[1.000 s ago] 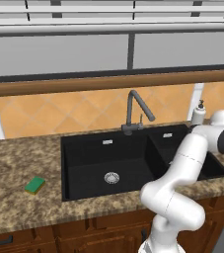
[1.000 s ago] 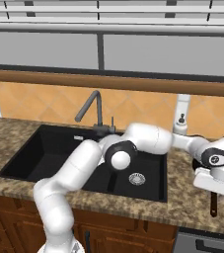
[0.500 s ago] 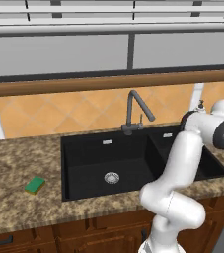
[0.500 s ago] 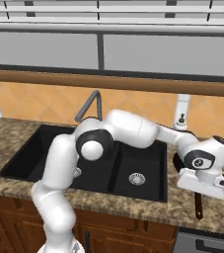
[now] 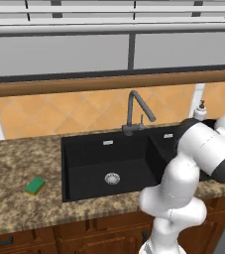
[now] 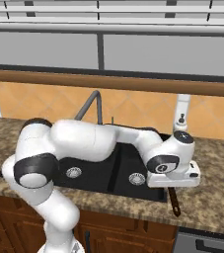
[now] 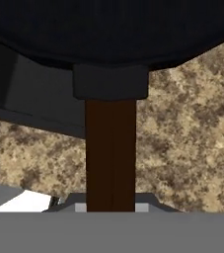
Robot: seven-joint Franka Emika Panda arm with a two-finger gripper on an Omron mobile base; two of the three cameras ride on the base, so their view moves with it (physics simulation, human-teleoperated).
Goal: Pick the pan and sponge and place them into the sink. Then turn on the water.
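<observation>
1. My gripper (image 6: 172, 190) is pinched tight on the thin, straight, dark brown handle (image 7: 110, 153) of the pan (image 7: 108, 29); in the hand view the handle runs up from between my fingers into a squared black socket under the pan's round matte-black body.

2. In the right base view my white hand hangs over the counter's front edge, just right of the sink (image 6: 118, 173), with the brown handle's end poking out below it, slanting down to the right.

3. Beneath the pan, in the hand view, lies the speckled brown granite countertop (image 7: 192, 138), with the sink's dark rim crossing the frame at the left.

4. The sink is a rectangular black double basin sunk into the granite, with a round silver drain (image 5: 112, 178) in the left basin and another (image 6: 136, 179) in the right.

5. A dark grey faucet (image 5: 135, 111) with an angled spout stands behind the divider between the basins.

6. The sponge (image 5: 34, 186), a small flat rectangle with a green top and a yellow underlayer, lies on the countertop well left of the sink.

7. A small white soap dispenser (image 5: 199, 110) stands at the back of the counter by the sink's right corner, before orange tiled wall.
</observation>
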